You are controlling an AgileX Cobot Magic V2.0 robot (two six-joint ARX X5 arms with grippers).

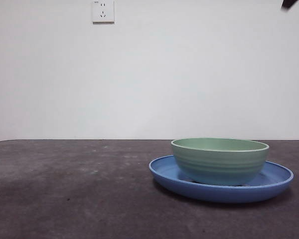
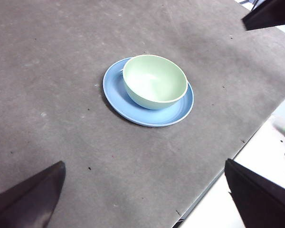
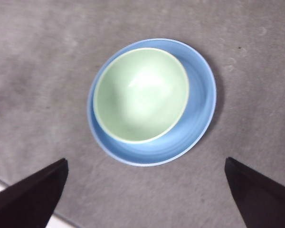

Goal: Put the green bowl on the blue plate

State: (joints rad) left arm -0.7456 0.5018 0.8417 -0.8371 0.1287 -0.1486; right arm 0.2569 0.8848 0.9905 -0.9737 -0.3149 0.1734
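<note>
Bowl [image 1: 220, 160] sits upright on the plate [image 1: 164, 174], empty, pushed off-centre so one side of its base is close to the plate's raised rim and a wide blue crescent shows on the other side. Plate lies flat on the grey table [image 1: 65, 189].

Right gripper [image 3: 145, 197] hangs tilted, up and to the right of the pair, jaws spread wide, holding nothing, both rims fully visible between its fingertips. Left gripper [image 2: 145, 194] is also spread and empty, well off to the side and up, with lots of bare mat between it and the plate. From the left wrist view, the table's edge runs diagonally across the lower right, well clear of the plate. Wall socket [image 1: 103, 11] sits high behind.
</note>
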